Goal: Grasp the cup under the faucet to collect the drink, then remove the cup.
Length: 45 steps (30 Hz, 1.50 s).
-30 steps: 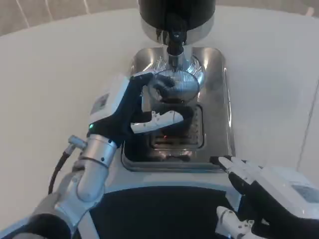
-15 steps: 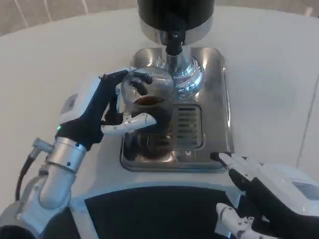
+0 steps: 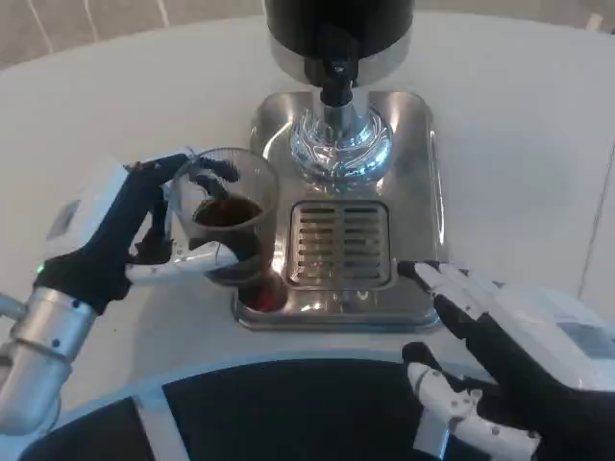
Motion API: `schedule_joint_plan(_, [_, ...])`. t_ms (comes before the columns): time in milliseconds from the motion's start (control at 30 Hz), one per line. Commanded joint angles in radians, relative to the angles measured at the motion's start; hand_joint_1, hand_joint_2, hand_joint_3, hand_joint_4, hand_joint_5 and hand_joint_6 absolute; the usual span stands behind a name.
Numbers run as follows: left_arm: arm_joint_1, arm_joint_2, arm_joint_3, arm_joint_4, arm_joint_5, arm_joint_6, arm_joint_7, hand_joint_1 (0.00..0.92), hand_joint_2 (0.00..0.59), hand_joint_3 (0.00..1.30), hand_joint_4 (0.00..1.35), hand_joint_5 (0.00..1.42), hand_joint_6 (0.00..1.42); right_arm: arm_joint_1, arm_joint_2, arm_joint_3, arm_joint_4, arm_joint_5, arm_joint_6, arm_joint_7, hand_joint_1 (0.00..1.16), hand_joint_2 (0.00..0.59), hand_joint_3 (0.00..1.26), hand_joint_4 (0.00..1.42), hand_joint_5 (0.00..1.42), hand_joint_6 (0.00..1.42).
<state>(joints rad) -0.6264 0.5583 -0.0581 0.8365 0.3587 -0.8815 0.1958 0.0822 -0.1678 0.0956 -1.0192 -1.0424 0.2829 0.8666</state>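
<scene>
Now, left hand (image 3: 115,230): wrapped round cup (image 3: 227,230) of dark drink, left of tray (image 3: 413,192)
Right hand (image 3: 509,355): fingers spread, holding nothing

The drip tray (image 3: 423,192) is polished metal, mirror-glossy, with a slotted metal grate (image 3: 341,245) set into it, and the faucet (image 3: 336,82) is glossy black above a chromed, reflective base. The cup (image 3: 229,226) is clear, ribbed plastic or glass with dark liquid showing through. The bench (image 3: 115,106) is matt white; the left hand (image 3: 115,235) and right hand (image 3: 509,355) show smooth white plastic shells over matt black parts.
</scene>
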Motion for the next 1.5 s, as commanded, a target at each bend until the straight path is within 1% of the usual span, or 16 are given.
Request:
schedule_joint_plan(33, [0.055, 0.032, 0.048, -0.085, -0.058, -0.034, -0.035, 0.581, 0.060, 0.96, 1.13, 1.42, 1.17, -0.015, -0.006, -0.006, 0.011, -0.005, -0.012, -0.026, 0.11, 0.550, 0.03, 0.00, 0.00, 0.00])
schedule_joint_plan(267, [0.145, 0.060, 0.112, -0.181, -0.119, -0.028, -0.105, 0.583, 0.056, 0.96, 1.13, 1.42, 1.17, -0.033, -0.021, -0.013, 0.024, -0.031, -0.036, -0.062, 0.10, 0.550, 0.01, 0.00, 0.00, 0.00])
schedule_joint_plan(367, [0.178, 0.066, 0.137, -0.221, -0.136, -0.023, -0.131, 0.586, 0.054, 0.96, 1.13, 1.42, 1.17, -0.032, -0.022, -0.012, 0.024, -0.041, -0.044, -0.072, 0.10, 0.550, 0.01, 0.00, 0.00, 0.00])
schedule_joint_plan(500, [0.239, 0.074, 0.173, -0.298, -0.172, -0.020, -0.166, 0.587, 0.053, 0.96, 1.13, 1.42, 1.17, -0.022, -0.015, 0.001, 0.016, -0.070, -0.058, -0.078, 0.10, 0.558, 0.00, 0.00, 0.00, 0.00])
schedule_joint_plan(767, [0.351, 0.066, 0.232, -0.454, -0.216, 0.003, -0.221, 0.589, 0.049, 0.96, 1.13, 1.42, 1.17, -0.010, 0.020, 0.052, -0.001, -0.143, -0.086, -0.056, 0.10, 0.564, 0.00, 0.00, 0.00, 0.00])
schedule_joint_plan(867, [0.400, 0.063, 0.245, -0.519, -0.235, 0.010, -0.245, 0.589, 0.046, 0.96, 1.13, 1.42, 1.17, 0.004, 0.043, 0.089, -0.011, -0.175, -0.102, -0.041, 0.10, 0.565, 0.00, 0.00, 0.00, 0.00])
schedule_joint_plan(1000, [0.461, 0.054, 0.264, -0.596, -0.263, 0.023, -0.279, 0.589, 0.045, 0.96, 1.13, 1.42, 1.17, 0.028, 0.070, 0.122, -0.019, -0.203, -0.126, -0.028, 0.10, 0.565, 0.00, 0.00, 0.00, 0.00])
schedule_joint_plan(1100, [0.514, 0.056, 0.273, -0.653, -0.285, 0.016, -0.304, 0.589, 0.043, 0.96, 1.13, 1.42, 1.16, 0.049, 0.076, 0.135, -0.021, -0.206, -0.143, -0.021, 0.10, 0.565, 0.00, 0.00, 0.00, 0.00])
schedule_joint_plan(1267, [0.560, 0.053, 0.284, -0.704, -0.308, 0.020, -0.336, 0.587, 0.041, 0.96, 1.13, 1.42, 1.15, 0.083, 0.084, 0.158, -0.027, -0.217, -0.181, -0.011, 0.10, 0.565, 0.00, 0.00, 0.00, 0.00])
schedule_joint_plan(1500, [0.633, 0.040, 0.288, -0.786, -0.344, 0.017, -0.380, 0.587, 0.036, 0.96, 1.13, 1.42, 1.15, 0.116, 0.123, 0.181, -0.028, -0.255, -0.236, -0.003, 0.10, 0.565, 0.00, 0.00, 0.00, 0.00])
